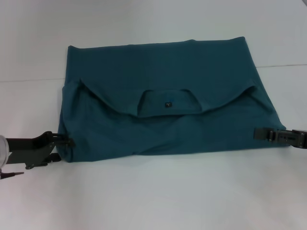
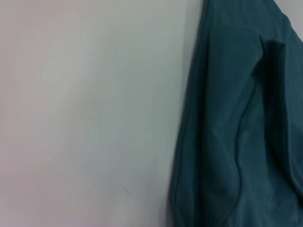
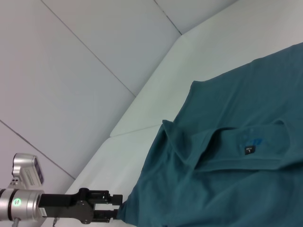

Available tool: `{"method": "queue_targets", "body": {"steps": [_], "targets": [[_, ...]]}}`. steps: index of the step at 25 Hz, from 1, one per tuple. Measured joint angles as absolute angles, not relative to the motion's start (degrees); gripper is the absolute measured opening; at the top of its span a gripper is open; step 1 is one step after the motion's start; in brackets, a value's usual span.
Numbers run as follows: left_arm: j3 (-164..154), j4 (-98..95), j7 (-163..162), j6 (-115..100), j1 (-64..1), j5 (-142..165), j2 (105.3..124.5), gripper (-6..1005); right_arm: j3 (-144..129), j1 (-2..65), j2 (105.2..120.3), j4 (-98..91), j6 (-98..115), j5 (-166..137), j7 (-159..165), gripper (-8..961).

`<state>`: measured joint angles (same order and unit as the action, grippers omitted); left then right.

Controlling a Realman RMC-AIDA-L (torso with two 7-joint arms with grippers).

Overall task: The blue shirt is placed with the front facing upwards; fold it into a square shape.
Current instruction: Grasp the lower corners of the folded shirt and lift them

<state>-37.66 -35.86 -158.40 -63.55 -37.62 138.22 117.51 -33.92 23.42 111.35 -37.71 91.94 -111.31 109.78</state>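
Teal-blue cotton, the blue shirt (image 1: 168,96) lies folded into a wide rectangle mid-table on the white table (image 1: 153,191), and we see the neck with its small dark label (image 1: 167,104) turned over on top. We see the left gripper (image 1: 67,142) at the shirt's near-left corner with its fingers touching the edge, but it's part open, not clenched. The right gripper (image 1: 259,133) sits at the near-right edge, grip state unclear.
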Motion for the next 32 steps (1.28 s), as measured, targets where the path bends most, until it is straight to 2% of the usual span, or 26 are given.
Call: {"method": "queue_targets", "body": {"steps": [27, 32], "targets": [[-41.7, -35.8, -160.9, -63.6, -40.4, 139.6, 117.70, 626, -33.2, 23.3, 111.18, -37.7, 91.9, -111.4, 109.7, 729], [-45.7, -36.6, -162.4, -64.0, -41.6, 139.7, 117.83, 507, -32.9, 23.3, 111.09, -37.7, 92.0, -111.4, 109.7, 727]]}}
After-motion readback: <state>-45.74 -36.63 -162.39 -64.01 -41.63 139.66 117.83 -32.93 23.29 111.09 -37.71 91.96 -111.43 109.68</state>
